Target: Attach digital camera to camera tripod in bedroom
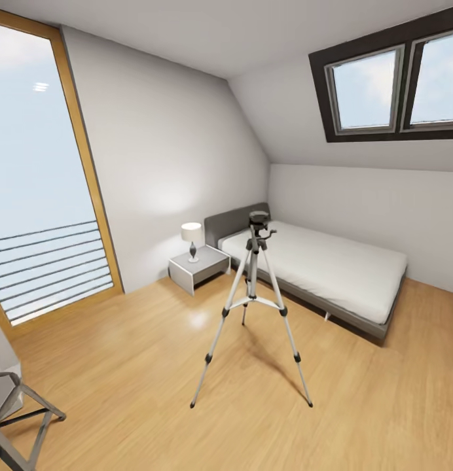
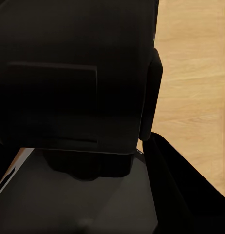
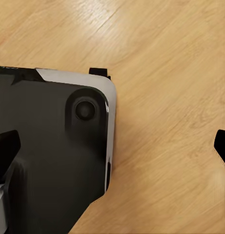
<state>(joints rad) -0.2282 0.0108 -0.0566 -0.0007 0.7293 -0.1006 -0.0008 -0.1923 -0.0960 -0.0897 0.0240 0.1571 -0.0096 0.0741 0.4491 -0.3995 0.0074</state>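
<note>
Camera tripod [image 1: 253, 307] stands upright on the wood floor [image 1: 154, 392] mid-room, dead ahead & well apart from the robot, head topped by its own dark mounting plate, no camera on it. Bed [image 1: 331, 268] just behind, nightstand [image 1: 199, 267] w/ lamp [image 1: 192, 241] beside. Both pincers: can't tell open or closed; wrist views show dark robot body over floor. Neither arm looks nearer.

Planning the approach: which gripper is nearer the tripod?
Cannot tell. The camera tripod stands ahead by the bed; the left wrist view faces the robot's dark body, the right gripper hangs open over floor beside it.
</note>
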